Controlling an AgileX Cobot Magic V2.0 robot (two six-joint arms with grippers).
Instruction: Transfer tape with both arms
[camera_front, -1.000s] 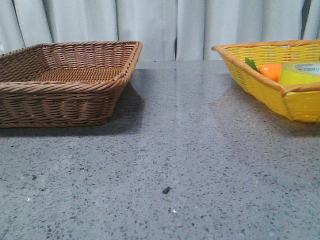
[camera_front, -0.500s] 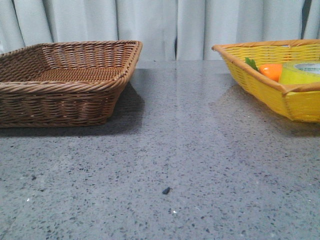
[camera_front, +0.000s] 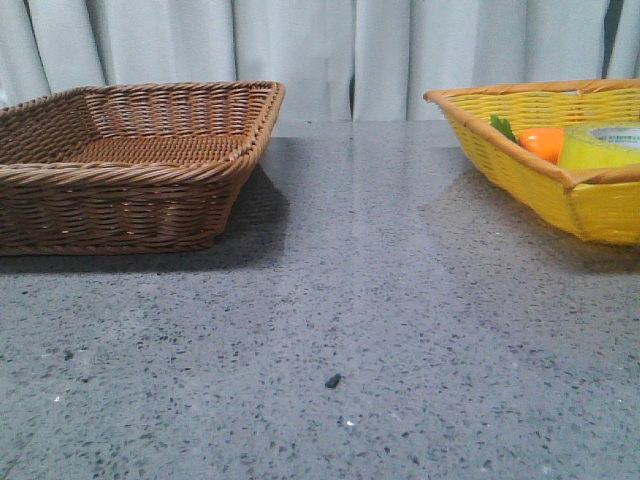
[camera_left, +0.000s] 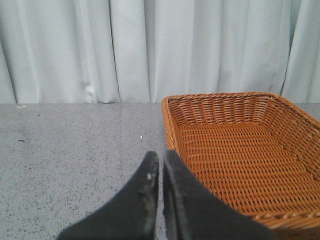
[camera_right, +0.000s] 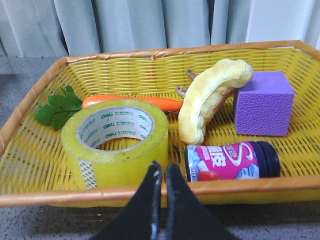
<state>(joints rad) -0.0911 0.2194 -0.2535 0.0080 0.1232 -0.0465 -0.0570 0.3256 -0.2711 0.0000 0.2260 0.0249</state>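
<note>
The tape (camera_right: 117, 142), a wide yellow roll with a white "deli" core, lies flat in the yellow basket (camera_right: 150, 194) near its front rim. In the front view the tape (camera_front: 600, 147) shows at the far right, inside the yellow basket (camera_front: 520, 180). My right gripper (camera_right: 162, 170) is shut and empty, just outside the basket's near rim, in front of the tape's right side. My left gripper (camera_left: 161, 160) is shut and empty over the table, beside the brown basket (camera_left: 240, 150). Neither arm shows in the front view.
The yellow basket also holds an orange carrot (camera_right: 132, 102) with green leaves (camera_right: 57, 107), a yellow squash-like toy (camera_right: 210, 97), a purple block (camera_right: 262, 102) and a pink-labelled can (camera_right: 230, 161). The brown wicker basket (camera_front: 130, 165) stands at the left. The grey speckled table (camera_front: 350, 330) lies between the baskets.
</note>
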